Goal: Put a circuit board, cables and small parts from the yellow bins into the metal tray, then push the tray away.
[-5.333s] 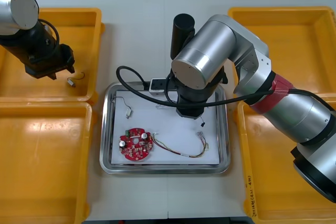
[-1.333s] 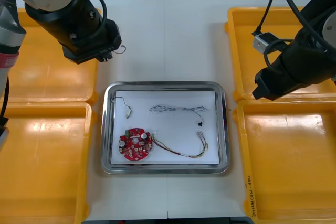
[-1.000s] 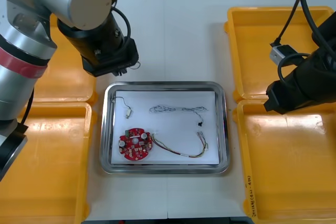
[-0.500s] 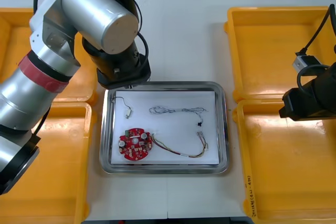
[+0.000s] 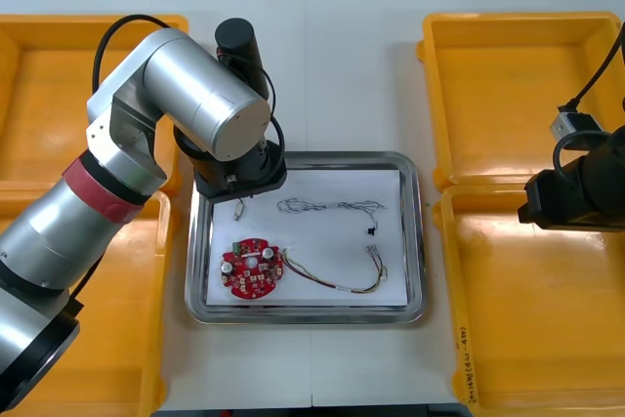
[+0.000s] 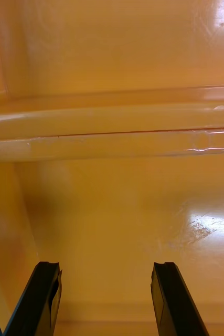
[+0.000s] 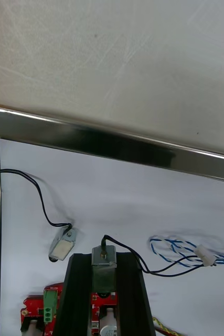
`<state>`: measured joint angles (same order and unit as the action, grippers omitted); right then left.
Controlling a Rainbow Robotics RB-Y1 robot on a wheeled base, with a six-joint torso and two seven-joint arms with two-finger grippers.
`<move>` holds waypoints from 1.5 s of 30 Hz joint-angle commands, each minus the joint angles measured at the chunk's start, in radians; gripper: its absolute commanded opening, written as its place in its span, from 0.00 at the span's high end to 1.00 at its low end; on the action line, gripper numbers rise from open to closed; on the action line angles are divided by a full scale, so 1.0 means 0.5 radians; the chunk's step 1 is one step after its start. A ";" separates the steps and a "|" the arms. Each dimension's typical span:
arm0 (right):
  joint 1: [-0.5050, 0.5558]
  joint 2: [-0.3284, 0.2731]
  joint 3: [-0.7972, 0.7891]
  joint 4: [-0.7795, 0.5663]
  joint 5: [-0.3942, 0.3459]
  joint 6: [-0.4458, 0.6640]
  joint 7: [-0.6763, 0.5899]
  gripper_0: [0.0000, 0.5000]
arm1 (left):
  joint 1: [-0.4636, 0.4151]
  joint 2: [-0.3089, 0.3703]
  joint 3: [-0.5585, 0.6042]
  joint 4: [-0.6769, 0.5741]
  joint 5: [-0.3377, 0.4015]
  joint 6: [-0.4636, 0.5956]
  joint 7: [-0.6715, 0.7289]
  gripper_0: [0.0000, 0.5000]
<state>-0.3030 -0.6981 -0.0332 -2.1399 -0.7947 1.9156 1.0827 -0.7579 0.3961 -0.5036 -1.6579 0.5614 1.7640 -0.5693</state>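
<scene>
**A:** What is laid out?

**B:** A light surface [image 5: 352, 65] with 4 yellow bins [image 5: 508, 75] and a metal tray [image 5: 308, 156] between them, white inside. The right hand [image 6: 107, 273] hangs over the near right bin [image 5: 527, 339], fingers apart and empty.

**A:** And the left hand [image 7: 104, 257]?

**B:** It is clamped on a small metal part [image 7: 103, 268] above the tray's far-left corner. The part is probably light and its thin black lead floppy, so the stiff body is the place to grip.

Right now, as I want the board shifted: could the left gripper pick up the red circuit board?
Probably not yet. The left gripper hangs close to the uncovered circuit board, but is shut on a small metal part; it must release that first. The right gripper idles over the right bins.
</scene>
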 commanded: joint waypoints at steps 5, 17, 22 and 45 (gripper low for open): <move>0.072 0.019 -0.065 -0.065 0.009 0.008 -0.015 0.00 | 0.086 -0.099 -0.008 -0.025 -0.104 -0.058 -0.141 1.00; 0.081 0.028 -0.065 -0.065 -0.003 0.008 -0.009 0.00 | 0.102 -0.133 -0.008 -0.031 -0.150 -0.061 -0.165 0.75; 0.078 0.028 -0.065 -0.065 -0.006 0.008 -0.009 0.00 | 0.102 -0.133 0.004 -0.053 -0.153 -0.061 -0.162 0.00; 0.078 0.028 -0.068 -0.065 -0.003 0.008 -0.012 0.00 | 0.022 -0.025 0.519 -0.657 -0.110 0.312 -0.208 0.00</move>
<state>-0.2739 -0.6971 -0.0336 -2.1420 -0.7951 1.9156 1.0827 -0.7147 0.3582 -0.2981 -1.9279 0.4940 1.9104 -0.6026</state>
